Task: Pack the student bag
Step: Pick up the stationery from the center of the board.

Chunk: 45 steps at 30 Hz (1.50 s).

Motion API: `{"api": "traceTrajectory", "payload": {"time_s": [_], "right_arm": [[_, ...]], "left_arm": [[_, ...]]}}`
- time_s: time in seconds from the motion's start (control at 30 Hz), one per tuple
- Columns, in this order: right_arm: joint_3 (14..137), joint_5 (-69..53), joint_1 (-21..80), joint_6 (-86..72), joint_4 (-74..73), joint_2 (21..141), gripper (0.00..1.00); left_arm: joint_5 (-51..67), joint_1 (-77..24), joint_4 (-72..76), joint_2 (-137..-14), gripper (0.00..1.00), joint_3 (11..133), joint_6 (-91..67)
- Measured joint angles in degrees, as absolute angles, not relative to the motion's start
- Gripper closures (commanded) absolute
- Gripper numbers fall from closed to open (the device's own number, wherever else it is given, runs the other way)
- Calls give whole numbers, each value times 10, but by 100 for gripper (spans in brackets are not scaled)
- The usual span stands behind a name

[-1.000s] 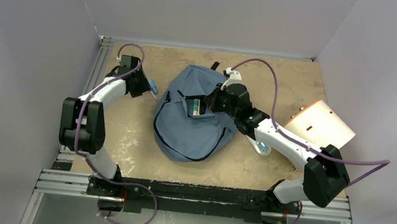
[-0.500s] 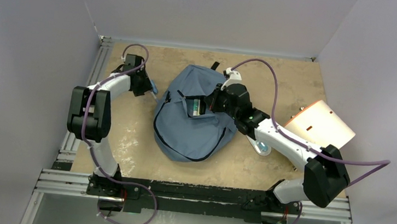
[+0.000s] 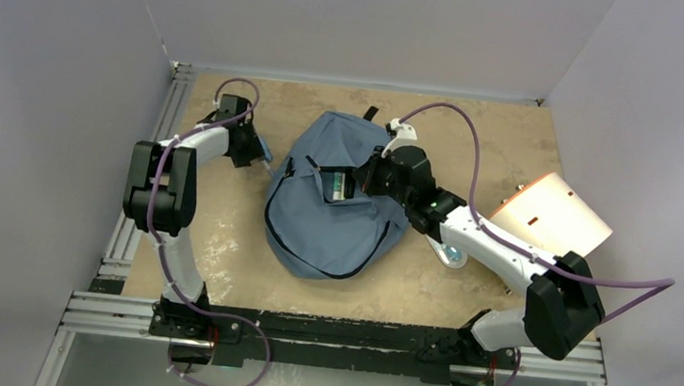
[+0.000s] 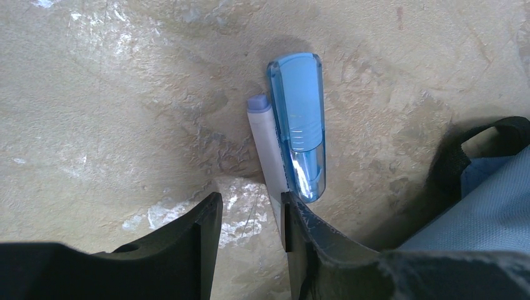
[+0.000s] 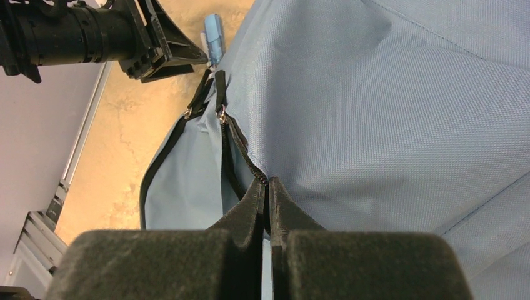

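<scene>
The student bag [image 3: 336,213] lies on the surface [image 3: 486,136], its zip edge pinched by the fully closed right tool [image 5: 269,184]. The left tool [image 4: 251,201], partly open and empty, hovers over a white pen [image 4: 265,150] and a blue marker [image 4: 300,119] beside the bag. This looks like the fetching step: next, straddle 1 pen and close.

Tan table [image 3: 476,140] — student bag [image 3: 326,225], blue marker [image 4: 300,119], white pen [image 4: 265,150], beige folder [image 3: 554,215].
</scene>
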<state>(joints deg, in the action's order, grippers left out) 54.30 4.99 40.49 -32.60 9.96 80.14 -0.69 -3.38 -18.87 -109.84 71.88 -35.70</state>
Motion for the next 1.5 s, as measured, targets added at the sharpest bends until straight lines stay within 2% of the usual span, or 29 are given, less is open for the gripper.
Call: {"api": "traceTrajectory", "payload": {"time_s": [0.9,1.5], "right_arm": [[541,50,405,-326,98,801,100],[540,50,405,-326,98,801,100]], "left_arm": [[-4,-34,-180,-1109,62,734,-357],[-14,-32,-221,-1137,67,773,-350]]}}
